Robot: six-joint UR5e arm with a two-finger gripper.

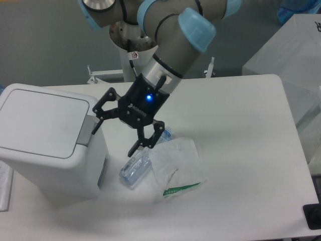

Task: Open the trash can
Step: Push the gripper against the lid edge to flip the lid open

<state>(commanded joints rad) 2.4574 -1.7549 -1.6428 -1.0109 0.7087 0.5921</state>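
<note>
The trash can is a large boxy white bin at the table's left. Its flat white lid lies closed. A grey push-button tab sits at the lid's right edge. My gripper is black with a blue light and hangs just right of the bin with its jaws spread wide and nothing between them. Its left fingertip is at the grey tab; I cannot tell whether it touches. The other finger points down over the table.
A crushed clear plastic bottle lies just right of the bin, under the gripper. A white crumpled wrapper with a green strip lies beside it. A black object sits at the table's front right corner. White covered equipment stands at the right.
</note>
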